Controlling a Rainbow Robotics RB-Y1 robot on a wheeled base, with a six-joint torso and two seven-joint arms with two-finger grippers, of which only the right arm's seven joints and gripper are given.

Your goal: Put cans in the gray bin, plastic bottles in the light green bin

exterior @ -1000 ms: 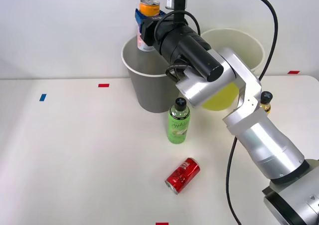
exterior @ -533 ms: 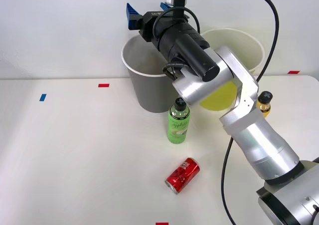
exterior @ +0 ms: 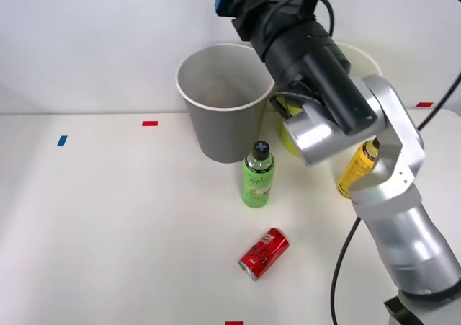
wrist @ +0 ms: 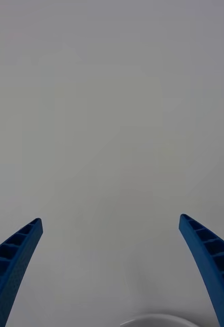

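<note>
The white table [exterior: 108, 217] is matte and smooth, with small red and blue tape marks. The right arm, silver tubes with a black wrist section, rises from the lower right and bends up over the bins, hiding most of the light green bin [exterior: 288, 134]; only a lime sliver and a bit of white rim show. The gray bin [exterior: 223, 119], round and tapered with a white rim and pale inside, stands fully visible just left of it. The right gripper [wrist: 112, 265] is cut off at the front view's top edge; its blue ribbed fingers [wrist: 15, 260] spread wide, holding nothing, facing the blank wall. The green bottle [exterior: 257, 175], black-capped, stands upright before the gray bin. The yellow-orange bottle [exterior: 356, 170] is partly hidden by the arm. The red can [exterior: 263, 253] lies on its side nearer the robot.
</note>
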